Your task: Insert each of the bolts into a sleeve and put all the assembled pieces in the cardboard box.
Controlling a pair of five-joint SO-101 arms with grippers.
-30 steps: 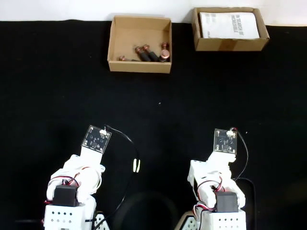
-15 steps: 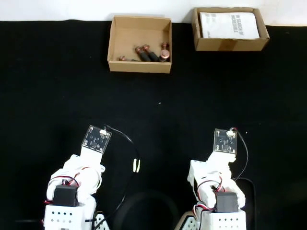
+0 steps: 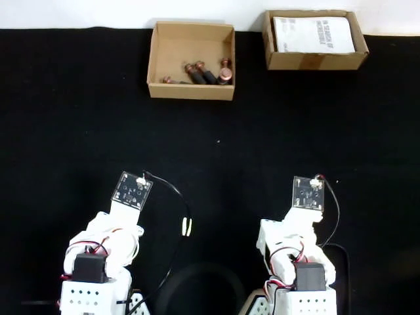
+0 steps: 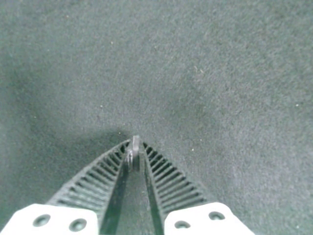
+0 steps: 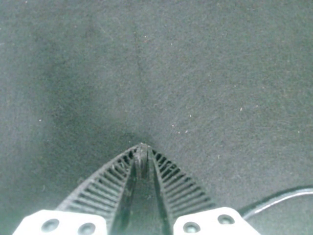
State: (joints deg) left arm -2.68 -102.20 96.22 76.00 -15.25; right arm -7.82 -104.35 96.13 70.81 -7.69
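Several copper-headed bolts in dark sleeves (image 3: 203, 72) lie in the open cardboard box (image 3: 161, 52) at the back, left of centre. Both arms sit folded near the front edge, far from that box. My left gripper (image 4: 135, 147) is shut with nothing in it, its tips meeting over bare black cloth. My right gripper (image 5: 142, 151) is shut as well, empty, over the same cloth. In the high view the left arm (image 3: 105, 246) is at the front left and the right arm (image 3: 295, 249) at the front right.
A second cardboard box (image 3: 314, 60) holding a white printed sheet (image 3: 312, 34) stands at the back right. The black cloth (image 3: 216, 151) covers the table. A black cable (image 3: 177, 216) loops beside the left arm, another (image 5: 279, 199) by the right.
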